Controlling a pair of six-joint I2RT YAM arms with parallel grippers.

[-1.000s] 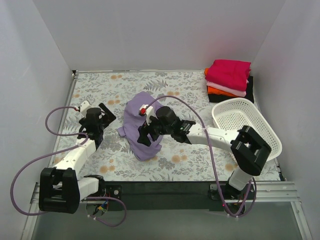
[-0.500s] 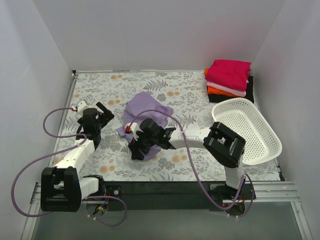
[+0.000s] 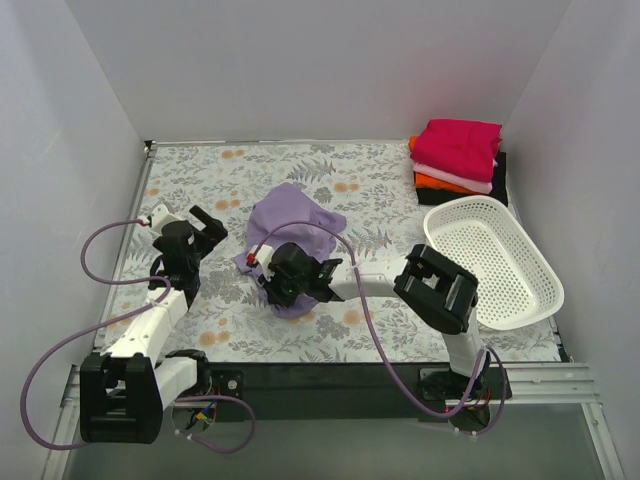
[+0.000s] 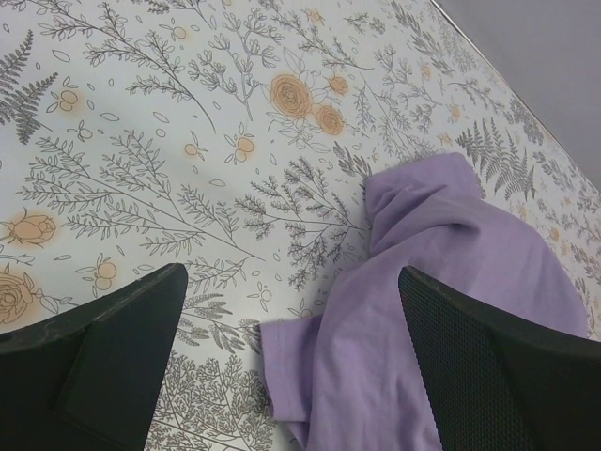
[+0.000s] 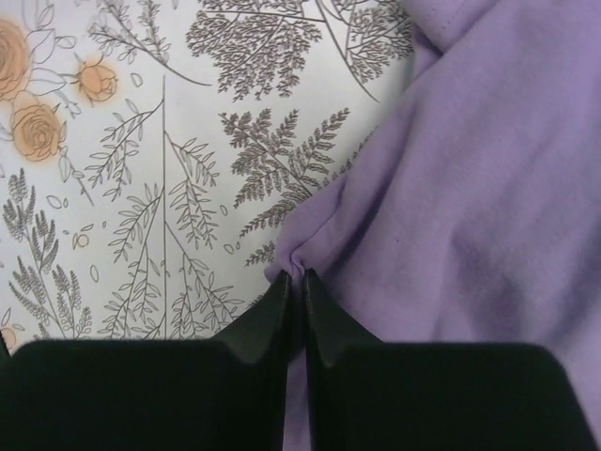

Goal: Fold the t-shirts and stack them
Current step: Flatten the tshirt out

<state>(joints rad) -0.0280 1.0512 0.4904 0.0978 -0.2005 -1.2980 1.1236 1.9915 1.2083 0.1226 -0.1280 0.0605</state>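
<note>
Left end effector [image 4: 291, 277] spread wide, holding nothing, low over the floral counter [image 3: 190, 170], just left of the lavender t-shirt [image 3: 297, 222]. That shirt lies crumpled mid-counter, with a sleeve end toward the left arm. Right end effector [image 5: 293, 284] clenched on the shirt's near-left edge, cloth puckered between the tips. Back right corner: folded t-shirts [image 3: 458, 150] in a stack, magenta on top, then pale pink, orange, black lowest. White basket [image 3: 500, 262] just in front of the stack.
</note>
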